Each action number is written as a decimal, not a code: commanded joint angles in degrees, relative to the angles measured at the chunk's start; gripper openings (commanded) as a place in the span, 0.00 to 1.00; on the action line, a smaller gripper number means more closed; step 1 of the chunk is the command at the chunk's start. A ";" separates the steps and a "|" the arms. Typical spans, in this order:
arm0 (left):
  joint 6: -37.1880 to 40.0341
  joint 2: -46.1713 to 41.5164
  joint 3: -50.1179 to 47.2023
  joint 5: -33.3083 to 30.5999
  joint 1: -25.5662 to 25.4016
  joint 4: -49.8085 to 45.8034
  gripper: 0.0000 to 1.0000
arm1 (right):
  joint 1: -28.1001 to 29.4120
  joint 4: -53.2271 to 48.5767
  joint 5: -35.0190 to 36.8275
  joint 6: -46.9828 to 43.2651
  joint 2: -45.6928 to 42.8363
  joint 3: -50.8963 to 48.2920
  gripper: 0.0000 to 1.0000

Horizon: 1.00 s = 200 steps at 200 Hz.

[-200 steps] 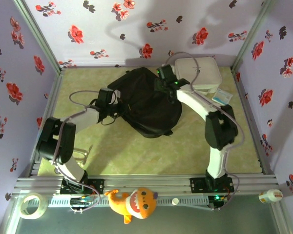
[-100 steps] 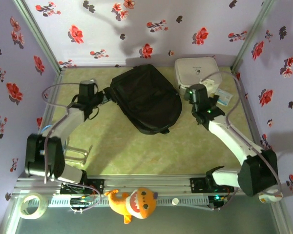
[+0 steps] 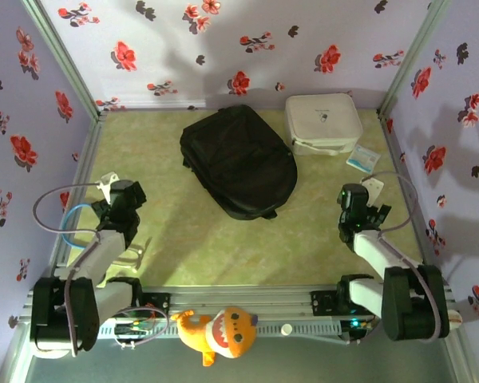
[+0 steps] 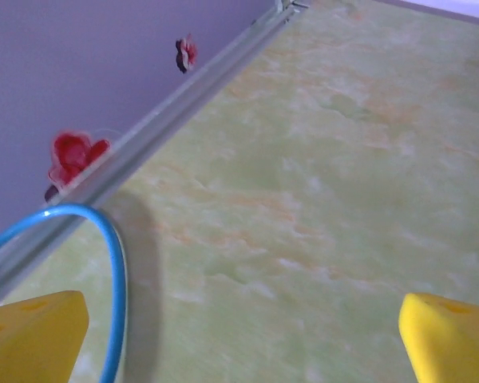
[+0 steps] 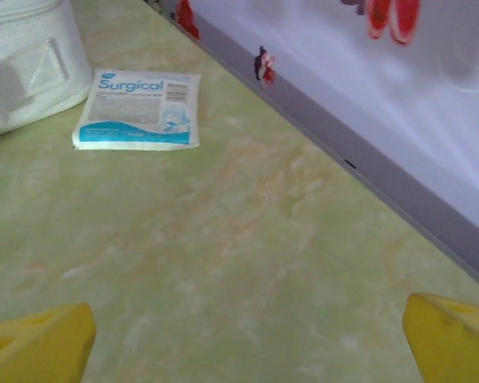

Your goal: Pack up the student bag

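By the left wall, the left gripper (image 3: pixel 124 196) hangs low over the pale green table (image 3: pixel 191 239) with nothing between its fingers. In its wrist view the left gripper (image 4: pixel 239 343) has its yellow fingertips (image 4: pixel 32 335) spread to opposite edges of the picture, bare tabletop between them and a blue cable (image 4: pixel 116 279) looping past the left one. The student bag (image 3: pixel 238 162), a black backpack, lies flat at the middle of the table toward the far wall, well apart from both arms. Just right of it, in the far right corner, sits a white zip case (image 3: pixel 322 122), and a small surgical packet (image 3: pixel 362 159) lies on the table just beside the case's near right corner. Near the right wall the right gripper (image 3: pixel 358 201) is also spread wide and empty. From its wrist, the right gripper (image 5: pixel 247 339) looks toward the packet (image 5: pixel 137 110) and the case's edge (image 5: pixel 24 64). An orange stuffed shark (image 3: pixel 219 331) lies on the front rail between the arm bases.
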 commanded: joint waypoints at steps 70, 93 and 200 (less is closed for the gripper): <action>17.17 13.67 -4.06 23.21 5.53 32.78 0.99 | -0.73 31.29 -20.64 -9.65 17.12 1.04 0.99; 14.66 16.74 -6.32 30.07 7.64 42.41 1.00 | -0.69 34.47 -22.56 -10.40 19.44 0.35 0.99; 15.41 26.04 -2.35 21.79 4.80 42.27 1.00 | -1.04 34.60 -19.38 -8.66 24.06 2.21 0.99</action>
